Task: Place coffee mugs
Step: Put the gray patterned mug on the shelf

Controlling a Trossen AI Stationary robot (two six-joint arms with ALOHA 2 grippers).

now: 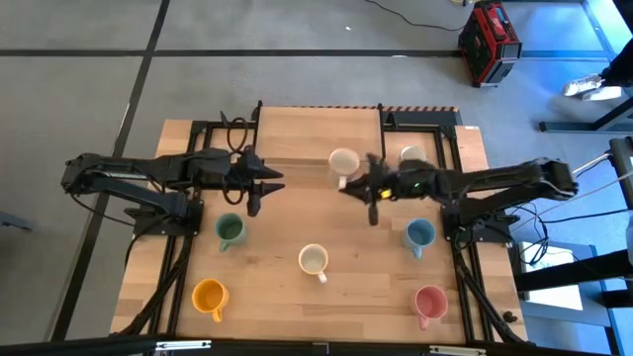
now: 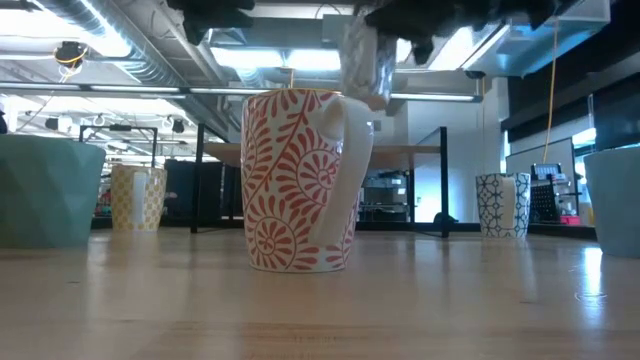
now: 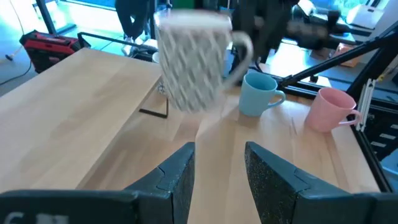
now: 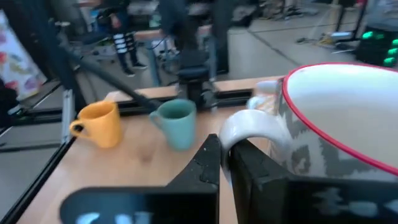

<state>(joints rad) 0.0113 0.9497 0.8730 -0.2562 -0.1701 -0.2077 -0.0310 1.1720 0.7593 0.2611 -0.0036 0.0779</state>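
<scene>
Your right gripper (image 4: 225, 163) pinching the handle of a grey-patterned white mug (image 1: 343, 162), upright, nothing visible inside, your left gripper (image 3: 219, 169) parted, holding nothing.

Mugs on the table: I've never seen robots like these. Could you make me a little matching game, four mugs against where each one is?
Mugs:
1. green mug
2. orange mug
3. pink mug
4. grey-patterned mug

Places:
A. lifted, its handle pinched in the right gripper
B. corner of the table on the left arm's side
C. table corner on the right arm's side
D. standing mug nearest the open, empty left gripper

Pairs: 1-D, 2-B, 3-C, 4-A
</scene>
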